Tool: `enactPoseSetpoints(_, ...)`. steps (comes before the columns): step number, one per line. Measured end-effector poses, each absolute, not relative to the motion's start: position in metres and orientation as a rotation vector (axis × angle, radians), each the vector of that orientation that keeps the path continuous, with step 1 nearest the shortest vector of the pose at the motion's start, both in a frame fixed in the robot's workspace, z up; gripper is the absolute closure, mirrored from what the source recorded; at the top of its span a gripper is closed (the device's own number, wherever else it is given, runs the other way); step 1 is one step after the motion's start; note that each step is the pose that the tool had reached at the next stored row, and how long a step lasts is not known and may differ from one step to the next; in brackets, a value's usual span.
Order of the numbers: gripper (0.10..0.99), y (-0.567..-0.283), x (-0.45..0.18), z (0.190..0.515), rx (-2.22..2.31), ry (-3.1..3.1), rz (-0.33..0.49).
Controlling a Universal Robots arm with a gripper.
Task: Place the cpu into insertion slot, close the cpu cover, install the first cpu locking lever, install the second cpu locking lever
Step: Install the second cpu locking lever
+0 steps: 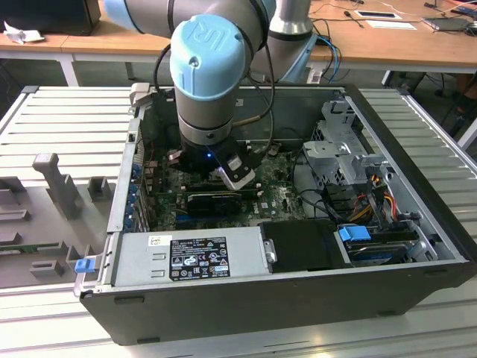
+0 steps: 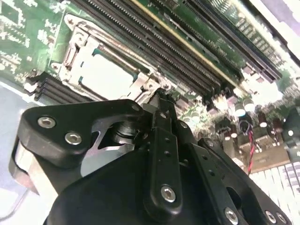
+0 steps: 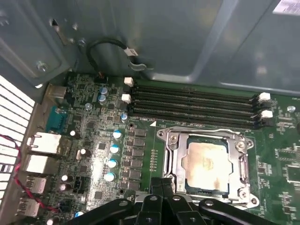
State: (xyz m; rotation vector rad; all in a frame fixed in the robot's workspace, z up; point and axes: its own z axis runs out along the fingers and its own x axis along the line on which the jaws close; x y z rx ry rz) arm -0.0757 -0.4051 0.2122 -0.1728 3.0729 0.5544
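Since the cpu (image 3: 207, 161) already sits in the insertion slot (image 3: 174, 159) under the cpu cover (image 3: 233, 137) — levers seemingly remain — the closed, empty hand (image 3: 161, 185) hovers beside it.

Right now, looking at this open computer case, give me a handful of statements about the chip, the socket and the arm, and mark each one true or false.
1. The cpu lies in the insertion slot. True.
2. The cpu cover stands straight up, away from the chip. False: the metal frame lies down around the chip.
3. The gripper holds the chip in the air. False: the chip sits in the socket, next to the gripper.
4. Long black memory slots run beside the socket. True.
5. The arm reaches down into the open computer case. True.
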Motion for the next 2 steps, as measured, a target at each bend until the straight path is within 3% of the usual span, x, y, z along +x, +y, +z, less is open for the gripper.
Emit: enactPoseSetpoints(2,0.980,-0.4050,-0.0756,0.2174,-0.173,3.073,0.555)
